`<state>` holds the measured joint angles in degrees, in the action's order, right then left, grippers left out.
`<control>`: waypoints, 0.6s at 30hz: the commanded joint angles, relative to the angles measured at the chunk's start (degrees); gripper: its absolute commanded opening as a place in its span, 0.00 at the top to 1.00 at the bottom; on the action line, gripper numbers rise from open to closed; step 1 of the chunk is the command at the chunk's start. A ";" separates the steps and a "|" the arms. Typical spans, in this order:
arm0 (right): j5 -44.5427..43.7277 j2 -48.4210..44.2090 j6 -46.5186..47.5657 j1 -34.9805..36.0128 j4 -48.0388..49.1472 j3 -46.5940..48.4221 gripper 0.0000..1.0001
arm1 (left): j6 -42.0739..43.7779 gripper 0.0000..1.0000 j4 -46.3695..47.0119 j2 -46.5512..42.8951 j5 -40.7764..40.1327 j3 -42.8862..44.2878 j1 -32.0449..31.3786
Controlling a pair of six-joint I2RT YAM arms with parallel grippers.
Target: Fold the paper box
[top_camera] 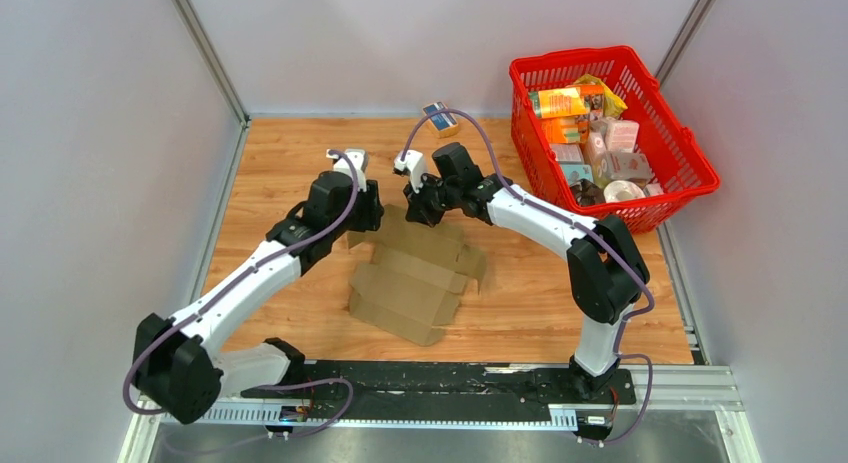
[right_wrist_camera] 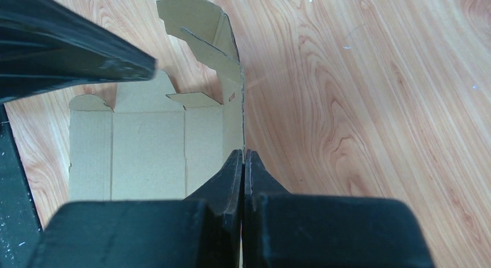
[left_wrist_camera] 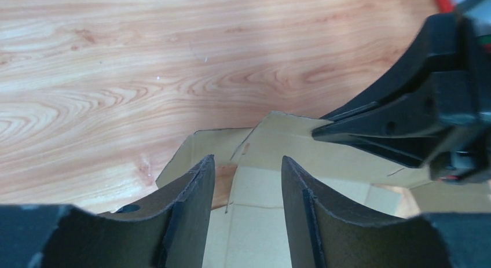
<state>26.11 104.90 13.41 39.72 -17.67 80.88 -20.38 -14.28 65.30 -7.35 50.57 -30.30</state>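
The paper box [top_camera: 415,278], a plain brown cardboard blank, lies mid-table with its far flaps raised. My right gripper [right_wrist_camera: 243,152] is shut on the top edge of a standing side wall of the paper box [right_wrist_camera: 147,152], and the thin cardboard runs up from between its fingertips. My left gripper [left_wrist_camera: 248,159] hangs open over the far-left part of the paper box [left_wrist_camera: 289,146], with nothing between its fingers. In the top view the left gripper [top_camera: 375,216] and the right gripper [top_camera: 420,215] face each other closely over the box's far edge.
A red basket [top_camera: 690,153] full of colourful packages stands at the back right. A small blue-and-tan box [top_camera: 440,117] sits by the back wall. Grey walls close in the wooden table on three sides. The black base rail [top_camera: 450,383] runs along the near edge.
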 commanded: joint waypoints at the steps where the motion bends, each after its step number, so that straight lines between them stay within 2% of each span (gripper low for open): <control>1: 2.01 -3.12 1.88 0.27 -0.87 1.74 1.00 | 3.86 0.48 -3.12 5.00 1.11 4.45 0.07; 6: 2.72 -3.56 2.15 0.27 -1.05 1.73 1.00 | 4.65 0.56 -2.16 8.88 2.33 5.07 -0.02; 11: 2.63 -3.39 2.41 0.70 -1.40 1.91 1.00 | 3.60 0.73 -0.49 10.99 3.23 4.45 -0.28; 16: 0.36 -3.74 2.24 1.58 0.44 0.42 1.00 | 2.89 0.95 -1.01 13.36 -1.68 5.51 -2.03; 18: -2.10 -3.65 1.36 1.76 0.97 0.33 1.00 | 2.54 1.00 -0.66 13.19 -5.72 4.90 -2.91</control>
<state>25.96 104.42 14.85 40.49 -19.42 80.88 -17.69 -16.43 77.54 -5.67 53.95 -32.03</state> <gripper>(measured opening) 0.008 0.038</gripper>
